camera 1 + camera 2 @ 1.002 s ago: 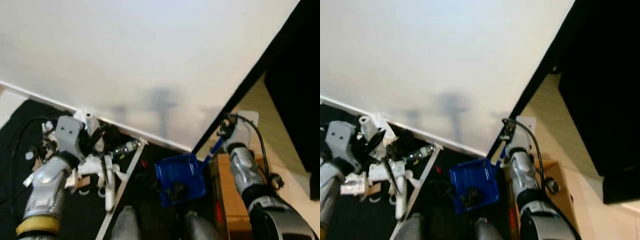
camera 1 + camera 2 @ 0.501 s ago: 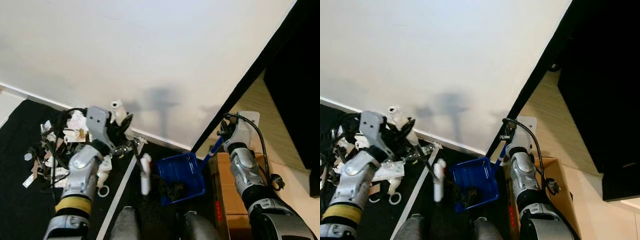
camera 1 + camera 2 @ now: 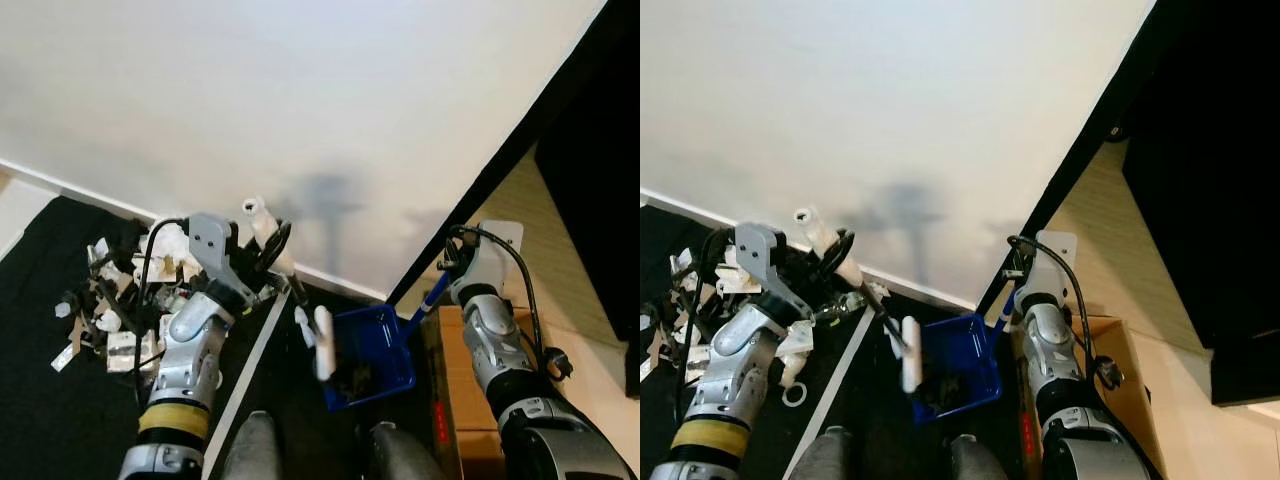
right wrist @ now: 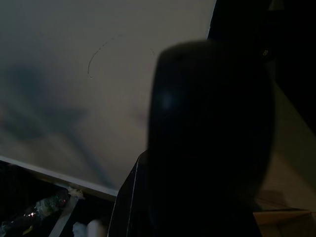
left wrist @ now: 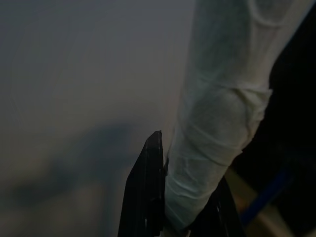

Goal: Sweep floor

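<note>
The left tool (image 3: 268,245) is clamped on the white handle of a small brush (image 3: 322,340), whose head hangs at the blue dustpan (image 3: 372,345). The right tool (image 3: 452,262) grips the dustpan's handle beside a cardboard box (image 3: 448,380). Scraps (image 3: 110,300) litter the black floor.

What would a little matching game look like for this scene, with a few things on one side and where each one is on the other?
Things:
1. dustpan
2. litter
3. box
4. brush

Places:
A. heaped on the black mat by the left arm
B. under the right arm, on the robot's right
C. in front of the robot's feet, between the arms
D. white head at the dustpan's left edge, its handle in the left tool

Pairs: 1-C, 2-A, 3-B, 4-D
</note>
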### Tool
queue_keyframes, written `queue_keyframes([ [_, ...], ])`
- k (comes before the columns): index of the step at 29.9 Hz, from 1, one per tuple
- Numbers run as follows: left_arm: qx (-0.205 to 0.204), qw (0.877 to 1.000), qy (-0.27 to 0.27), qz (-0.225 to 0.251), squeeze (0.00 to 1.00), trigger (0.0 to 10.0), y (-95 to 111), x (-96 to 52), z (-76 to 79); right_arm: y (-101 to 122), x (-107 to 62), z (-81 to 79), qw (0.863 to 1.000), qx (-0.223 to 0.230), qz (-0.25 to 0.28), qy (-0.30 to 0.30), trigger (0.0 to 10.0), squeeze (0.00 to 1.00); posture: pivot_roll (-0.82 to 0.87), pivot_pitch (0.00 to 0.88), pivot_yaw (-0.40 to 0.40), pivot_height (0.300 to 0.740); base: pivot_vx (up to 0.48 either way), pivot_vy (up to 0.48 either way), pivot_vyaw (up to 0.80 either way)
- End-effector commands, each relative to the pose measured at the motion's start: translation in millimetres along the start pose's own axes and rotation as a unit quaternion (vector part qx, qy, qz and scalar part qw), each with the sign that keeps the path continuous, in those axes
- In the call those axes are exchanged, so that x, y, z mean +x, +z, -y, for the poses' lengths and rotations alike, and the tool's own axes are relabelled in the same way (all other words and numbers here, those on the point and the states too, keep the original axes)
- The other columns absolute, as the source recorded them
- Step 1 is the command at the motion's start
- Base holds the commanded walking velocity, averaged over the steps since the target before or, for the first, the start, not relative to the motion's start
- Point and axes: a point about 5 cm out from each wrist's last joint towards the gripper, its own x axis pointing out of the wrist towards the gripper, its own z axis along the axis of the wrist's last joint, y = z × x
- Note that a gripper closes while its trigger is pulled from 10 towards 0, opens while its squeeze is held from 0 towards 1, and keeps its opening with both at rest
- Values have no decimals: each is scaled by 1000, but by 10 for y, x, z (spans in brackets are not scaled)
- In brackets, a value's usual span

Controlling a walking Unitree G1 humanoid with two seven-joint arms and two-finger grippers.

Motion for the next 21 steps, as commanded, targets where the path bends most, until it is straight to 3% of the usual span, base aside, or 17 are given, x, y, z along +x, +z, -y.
queue_keyframes([
  [1, -39, 999, 0, 24, 0, 10000, 18, 21, 83, -86, -25, -55, 1000, 17, -22, 7, 10000, 0, 186, 215, -84, 740, 0, 0, 0],
  [4, -31, 999, -2, 29, 0, 10000, 78, 8, 85, -57, -14, -57, 1000, 17, -15, 12, 10000, 0, 187, 235, -88, 740, 0, 0, 0],
  [6, -29, 999, 4, 28, 0, 10000, 71, -28, 60, -98, -25, -37, 999, 20, -26, 4, 10000, 0, 195, 198, -85, 740, 0, 0, 0],
  [8, -25, 999, 5, 30, 0, 10000, 117, -41, 59, -82, -18, -24, 1000, 18, -24, 5, 10000, 0, 195, 234, -92, 740, 0, 0, 0],
  [12, -22, 999, 9, 32, 0, 10000, 148, -76, 56, -99, -25, 0, 999, 21, -27, 0, 10000, 0, 200, 192, -84, 740, 0, 0, 0],
  [21, -7, 999, 14, 50, 0, 10000, 422, -179, 31, -100, -36, 24, 999, 22, -24, -2, 10000, 0, 214, 202, -75, 740, 0, 0, 0],
])
